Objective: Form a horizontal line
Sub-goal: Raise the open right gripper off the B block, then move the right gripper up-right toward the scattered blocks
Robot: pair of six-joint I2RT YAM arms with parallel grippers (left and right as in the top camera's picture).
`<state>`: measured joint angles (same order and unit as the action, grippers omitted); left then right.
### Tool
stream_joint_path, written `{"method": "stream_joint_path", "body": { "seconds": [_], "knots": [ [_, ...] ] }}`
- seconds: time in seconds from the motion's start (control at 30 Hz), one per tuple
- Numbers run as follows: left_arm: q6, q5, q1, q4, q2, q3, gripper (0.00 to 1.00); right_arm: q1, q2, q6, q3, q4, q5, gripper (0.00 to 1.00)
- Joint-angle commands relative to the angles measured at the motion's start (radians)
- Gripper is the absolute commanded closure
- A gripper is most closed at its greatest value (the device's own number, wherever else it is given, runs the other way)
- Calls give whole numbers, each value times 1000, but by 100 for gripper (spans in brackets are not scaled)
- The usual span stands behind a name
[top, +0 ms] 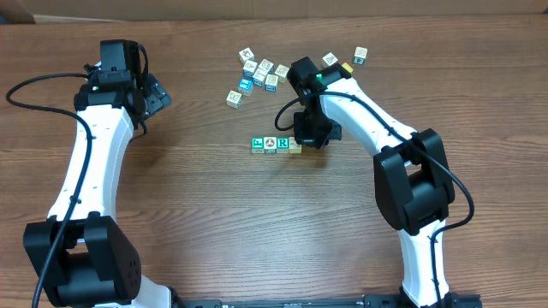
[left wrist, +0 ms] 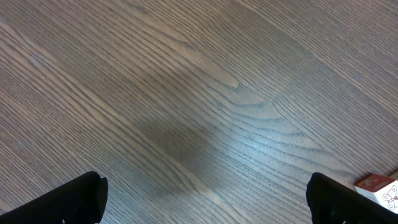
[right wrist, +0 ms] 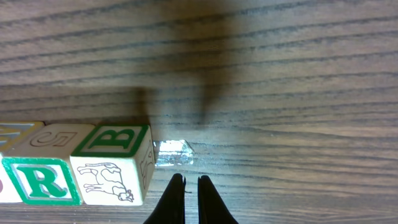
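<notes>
Overhead: the horizontal line (top: 276, 145) is lying near the middle of the counter (top: 214, 222). It is four small cubes touching side by side, with faces reading green, white with a round picture, green R, cream. The right claw (top: 301, 142) is hanging over the cream end, and from above you are not seeing its tips because the arm is covering them. The right wrist view is giving you what the overhead is hiding. The two fingers (right wrist: 176, 199) are drawn almost together with only a thin slit between them, gripping nothing. They are sitting just beside the end cube (right wrist: 115, 165), with a narrow gap showing. That view is also showing a green B on one face of the end cube and an animal outline on the face below it, details too small to read from above. A small shiny patch (right wrist: 173, 154) is showing on the wood at the cube's corner. The loose cubes (top: 261, 73) are sitting scattered toward the far edge, apart from the line. The left claw (top: 158, 96) is hanging at the far left, well apart from the line. Its wrist view is showing the fingers (left wrist: 68, 199) spread wide over bare wood, with one white-and-red cube (left wrist: 379, 190) peeking in at the lower right corner.
</notes>
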<state>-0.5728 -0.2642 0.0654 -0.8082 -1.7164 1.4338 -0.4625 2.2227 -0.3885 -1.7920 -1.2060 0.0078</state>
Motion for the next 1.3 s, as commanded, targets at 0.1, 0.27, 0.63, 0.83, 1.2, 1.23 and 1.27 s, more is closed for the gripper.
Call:
{"method": "stream_joint_path", "body": {
  "seconds": [0.1, 0.27, 0.63, 0.83, 1.2, 1.23, 1.27],
  "knots": [
    [1, 3, -8, 0, 3, 6, 0, 0, 0, 0, 6, -11, 14, 95],
    [1, 3, -8, 0, 3, 6, 0, 0, 0, 0, 6, -22, 14, 95],
    [1, 3, -8, 0, 3, 6, 0, 7, 0, 0, 6, 76, 138, 95],
    [1, 3, -8, 1, 3, 6, 0, 63, 0, -4, 6, 102, 157, 89],
    [1, 3, -8, 0, 3, 6, 1, 216, 0, -4, 6, 102, 157, 82],
    [1, 3, -8, 0, 3, 6, 0, 231, 0, -4, 6, 102, 157, 82],
    [1, 3, -8, 1, 3, 6, 0, 245, 0, -4, 6, 102, 157, 82]
  ]
}}
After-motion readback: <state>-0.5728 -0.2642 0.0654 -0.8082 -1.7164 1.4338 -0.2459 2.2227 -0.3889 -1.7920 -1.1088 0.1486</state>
